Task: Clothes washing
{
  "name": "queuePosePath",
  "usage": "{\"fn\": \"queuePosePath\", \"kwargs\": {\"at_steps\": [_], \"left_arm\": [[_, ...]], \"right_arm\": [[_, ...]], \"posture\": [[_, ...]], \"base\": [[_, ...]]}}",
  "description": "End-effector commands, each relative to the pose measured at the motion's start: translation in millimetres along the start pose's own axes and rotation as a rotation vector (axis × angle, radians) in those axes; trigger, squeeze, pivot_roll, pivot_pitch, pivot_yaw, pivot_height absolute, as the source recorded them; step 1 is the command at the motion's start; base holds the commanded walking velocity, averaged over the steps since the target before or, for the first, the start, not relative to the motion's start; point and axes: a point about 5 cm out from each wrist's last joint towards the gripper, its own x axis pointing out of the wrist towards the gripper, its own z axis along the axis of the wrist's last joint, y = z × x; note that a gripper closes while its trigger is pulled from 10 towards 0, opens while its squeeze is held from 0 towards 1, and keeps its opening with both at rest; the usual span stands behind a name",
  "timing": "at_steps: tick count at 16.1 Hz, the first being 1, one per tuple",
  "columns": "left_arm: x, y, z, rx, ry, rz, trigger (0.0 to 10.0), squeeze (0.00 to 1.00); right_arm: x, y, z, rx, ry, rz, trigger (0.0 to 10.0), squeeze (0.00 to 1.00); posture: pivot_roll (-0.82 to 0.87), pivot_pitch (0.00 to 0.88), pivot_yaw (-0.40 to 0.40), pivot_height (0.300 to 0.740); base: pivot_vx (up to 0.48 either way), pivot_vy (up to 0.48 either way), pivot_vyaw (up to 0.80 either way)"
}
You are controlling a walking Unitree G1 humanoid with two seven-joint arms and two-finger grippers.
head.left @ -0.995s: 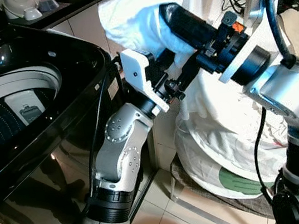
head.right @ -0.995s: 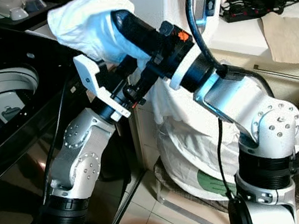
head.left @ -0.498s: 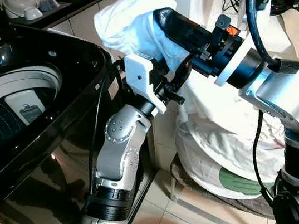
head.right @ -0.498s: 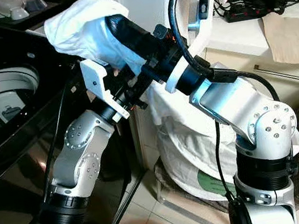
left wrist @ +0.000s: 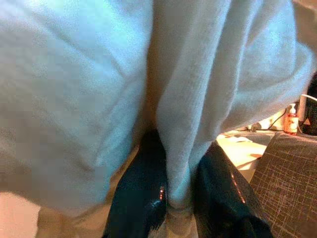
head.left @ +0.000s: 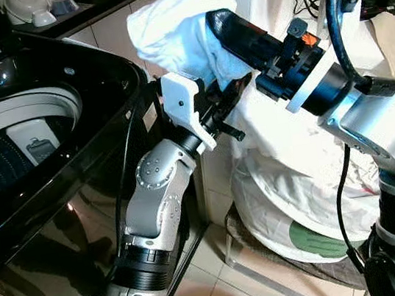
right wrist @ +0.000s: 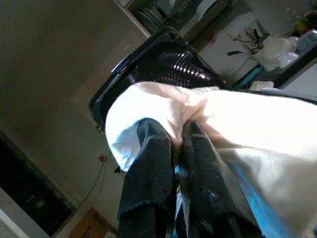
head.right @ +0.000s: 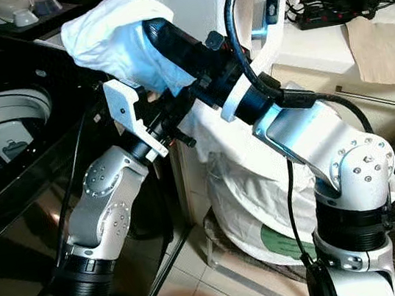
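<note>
Both grippers clamp the white garment (head.left: 176, 28): right gripper (right wrist: 176, 144) and left gripper (left wrist: 178, 198), fingers closed on cloth. The open washing machine (head.left: 25, 136) stands left; a laundry bag (head.left: 295, 200) sits below.

The head's two eyes look down over both arms, sharing the washer (head.left: 44, 119) and white cloth (head.left: 179, 24). Each wrist camera peers close along its own fingers into that cloth.

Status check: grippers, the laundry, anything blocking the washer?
Right gripper shut on white garment, raised beside the open washing machine. Left gripper pinching the same cloth. Drum opening unobstructed.
</note>
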Motion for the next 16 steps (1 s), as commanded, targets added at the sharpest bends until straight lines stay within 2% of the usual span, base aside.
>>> {"fn": "queuePosePath", "kwargs": {"at_steps": [1, 16], "left_arm": [[3.4, 1.1, 4, 0.01, -0.008, -0.014, 0.0, 0.0], [-0.5, 13.0, 5, 0.022, -0.002, 0.005, 0.0, 0.0]], "right_arm": [[-0.5, 6.0, -1, -0.008, 0.004, 0.031, 0.0, 0.0], [-0.6, 4.9, 0, -0.025, -0.002, 0.019, 0.0, 0.0]], "posture": [[-0.1, 0.0, 0.024, 0.74], [-0.1, 0.0, 0.031, 0.74]], "base": [[0.0, 0.0, 0.0], [0.0, 0.0, 0.0]]}}
